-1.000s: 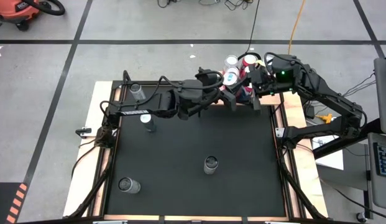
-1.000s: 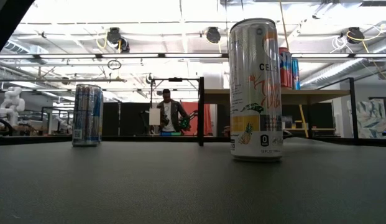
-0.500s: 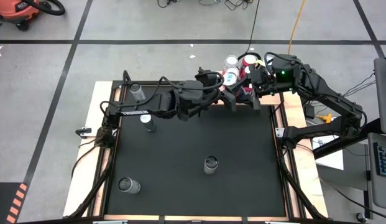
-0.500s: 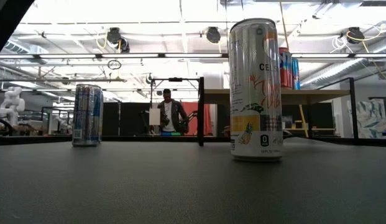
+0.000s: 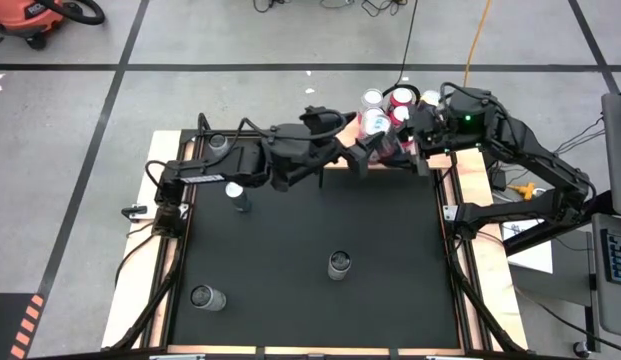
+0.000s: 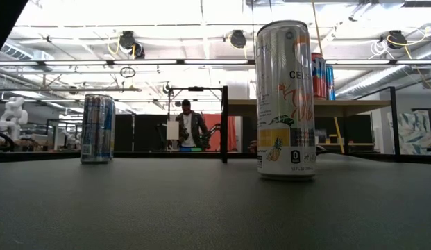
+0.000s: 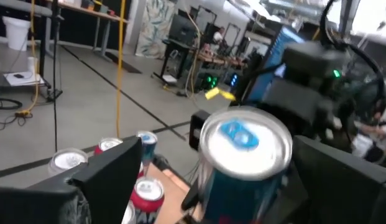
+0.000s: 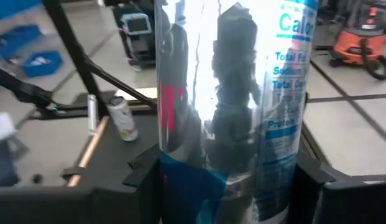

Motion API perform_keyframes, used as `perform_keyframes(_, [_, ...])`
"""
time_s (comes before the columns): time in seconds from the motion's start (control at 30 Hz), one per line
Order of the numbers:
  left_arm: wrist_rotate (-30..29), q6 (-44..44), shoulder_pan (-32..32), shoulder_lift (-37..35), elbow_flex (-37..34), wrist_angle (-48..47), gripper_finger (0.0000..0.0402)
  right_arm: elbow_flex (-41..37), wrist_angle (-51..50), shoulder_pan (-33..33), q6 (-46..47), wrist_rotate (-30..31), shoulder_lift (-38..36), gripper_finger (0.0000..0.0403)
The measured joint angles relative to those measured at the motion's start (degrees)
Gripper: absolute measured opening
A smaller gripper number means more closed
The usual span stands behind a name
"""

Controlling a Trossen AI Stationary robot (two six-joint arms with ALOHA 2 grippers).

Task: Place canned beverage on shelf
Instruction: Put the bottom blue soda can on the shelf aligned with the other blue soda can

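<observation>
A blue and silver canned beverage stands upright between my two grippers over the table's far right corner, where several cans stand together. My right gripper is shut on this can. My left gripper is open, with one finger on either side of the can's top and a clear gap on one side. In the high view the left gripper reaches in from the left and the right gripper from the right. The shelf carries a can. My right gripper pinches the can's side walls between its two fingers, low on the body. The fingers come in about level from the table's right side and lie across the can. The can stands upright; what is under its base is hidden.
Loose cans stand on the black mat: one near the middle, one at the near left, two at the far left. In the low view a tall can and a blue-striped one stand in front. A person is far behind.
My left gripper has opened and let go of the can, then drawn back a little toward the table's left. The can stays upright in my right gripper.
</observation>
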Motion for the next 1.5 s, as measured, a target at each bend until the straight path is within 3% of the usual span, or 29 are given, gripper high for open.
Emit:
perform_keyframes(0.2, [2.0, 1.7, -1.8, -0.4, 0.0, -3.6, 0.0398, 0.0, 1.9, -1.9, 4.9, -5.8, -2.1, 0.0212])
perform_keyframes(0.37, [5.5, -0.3, -3.3, -0.4, 0.0, -3.3, 0.0398, 0.0, 6.3, -3.8, 9.4, -5.8, -3.4, 0.0212])
perform_keyframes(0.7, [5.6, -0.1, -5.2, -0.3, -0.1, -3.6, 0.0398, 0.0, 17.5, -4.5, 15.8, -5.8, -3.4, 0.0212])
perform_keyframes(1.27, [5.8, 5.7, -4.2, -0.3, -0.1, -1.3, 0.0398, 0.0, 18.5, -4.5, 13.2, -5.6, -2.6, 0.0212])
perform_keyframes(1.5, [8.8, 6.1, -3.4, 0.6, -0.2, -1.2, 0.0398, 0.0, 18.4, -4.5, 14.7, -5.6, -2.2, 0.0212])
